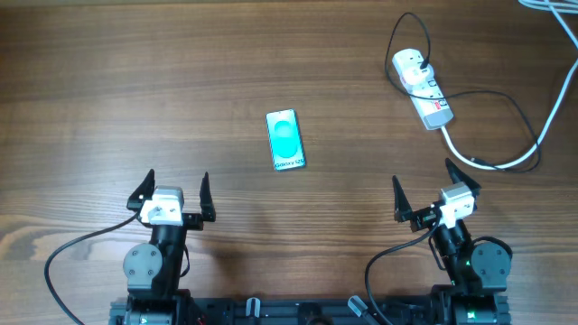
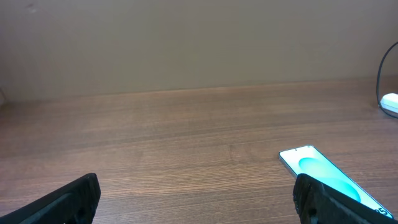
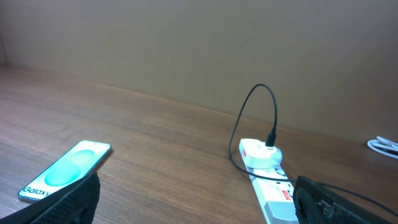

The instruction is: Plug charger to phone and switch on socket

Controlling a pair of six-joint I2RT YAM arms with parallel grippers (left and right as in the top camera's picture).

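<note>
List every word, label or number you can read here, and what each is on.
"Galaxy": white lettering at the near end of the phone, right wrist view.
Further characters after it on the phone: too small to read overhead.
Red markings on the socket: too blurred to read.
No other text visible.

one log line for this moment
left gripper open, empty | right gripper open, empty | phone flat, unplugged | charger plugged in socket, end loose

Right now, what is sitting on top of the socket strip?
A white plug adapter sits on the far end of the socket, with the black charger cable rising from it. The outlet under the adapter is covered; the rest of the strip's top lies bare.
</note>
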